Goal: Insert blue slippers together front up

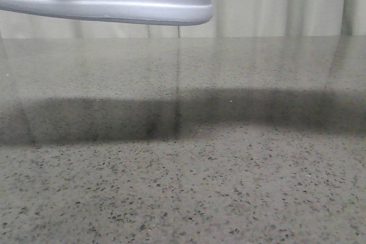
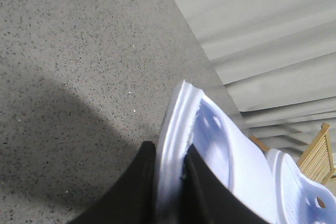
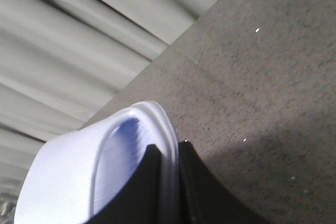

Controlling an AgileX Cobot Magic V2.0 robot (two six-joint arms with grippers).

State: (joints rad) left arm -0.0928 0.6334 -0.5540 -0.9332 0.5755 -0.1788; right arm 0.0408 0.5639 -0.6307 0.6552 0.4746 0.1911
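Front view: one pale blue slipper hangs in the air at the upper left, sole side down, its rounded end pointing right, clear of the speckled grey table. A broad dark shadow crosses the tabletop beneath it. Pale curtains close the background. Neither gripper is visible here.

Left wrist view: the left gripper has its two black fingers pinched on the rim of a slipper, one finger outside the sole edge and one inside on the footbed. A second slipper, with holes in its side, lies just beside the first, at the frame edge; whether the two touch cannot be told. A wooden frame shows beyond them.

Right wrist view: the right gripper clamps its black fingers on the curved rim of a slipper, whose smooth, plain surface faces the camera. The table lies below, the curtains beyond.
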